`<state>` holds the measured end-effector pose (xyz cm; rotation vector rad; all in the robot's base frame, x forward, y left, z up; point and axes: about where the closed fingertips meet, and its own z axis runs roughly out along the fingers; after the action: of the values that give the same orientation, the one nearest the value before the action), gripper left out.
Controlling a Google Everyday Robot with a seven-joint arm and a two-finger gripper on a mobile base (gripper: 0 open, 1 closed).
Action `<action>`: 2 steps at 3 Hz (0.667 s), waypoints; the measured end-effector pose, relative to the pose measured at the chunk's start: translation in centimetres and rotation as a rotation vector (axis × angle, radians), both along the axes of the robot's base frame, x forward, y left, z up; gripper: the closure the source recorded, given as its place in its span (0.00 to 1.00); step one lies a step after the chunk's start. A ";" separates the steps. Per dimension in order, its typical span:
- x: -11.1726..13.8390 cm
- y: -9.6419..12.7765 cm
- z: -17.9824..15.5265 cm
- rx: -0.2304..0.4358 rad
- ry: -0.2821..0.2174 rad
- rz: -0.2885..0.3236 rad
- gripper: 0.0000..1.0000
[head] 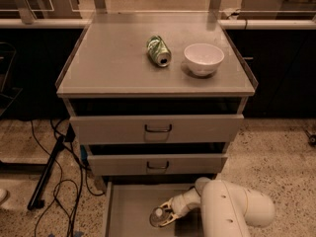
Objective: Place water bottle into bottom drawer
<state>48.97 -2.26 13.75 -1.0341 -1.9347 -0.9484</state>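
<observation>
The water bottle stands upright inside the open bottom drawer, seen from above with its white cap up. My gripper reaches in from the right at the end of the white arm and its fingers close around the bottle, low over the drawer's grey floor. The bottle is not cut off by the frame's bottom edge.
The two upper drawers stand slightly pulled out. A green soda can lies on its side on the cabinet top beside a white bowl. Black cables and a stand leg lie on the speckled floor at the left.
</observation>
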 end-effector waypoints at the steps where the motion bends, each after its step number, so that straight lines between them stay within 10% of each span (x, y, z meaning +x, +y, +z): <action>1: 0.0 0.0 0.0 0.000 0.000 0.000 0.74; 2: 0.0 0.0 0.0 0.000 0.000 0.000 0.51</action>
<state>48.97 -2.26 13.75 -1.0341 -1.9347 -0.9484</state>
